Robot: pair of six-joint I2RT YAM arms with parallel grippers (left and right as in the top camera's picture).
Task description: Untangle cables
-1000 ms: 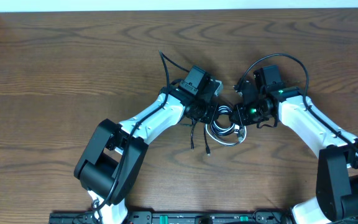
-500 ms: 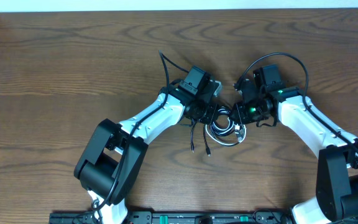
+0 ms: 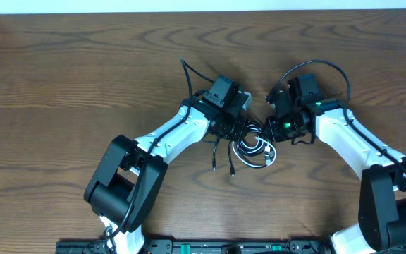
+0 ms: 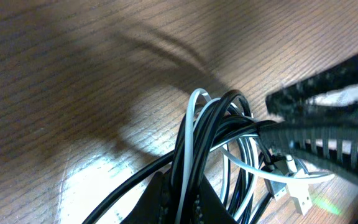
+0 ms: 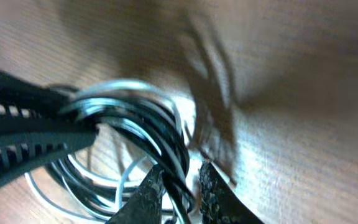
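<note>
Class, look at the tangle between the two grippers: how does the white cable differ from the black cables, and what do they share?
Number: one white cable shows, against several black cables. Ends: the white cable's plug lies close beside the loops, while two black cables trail loose ends out of the tangle, as the overhead view shows. Shared: both are thin and looped together into one tangle on the wooden table.

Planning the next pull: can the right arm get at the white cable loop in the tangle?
Probably yes: the right tool sits at the tangle of thin black and white cables, the white loop beside it, uncovered.
</note>
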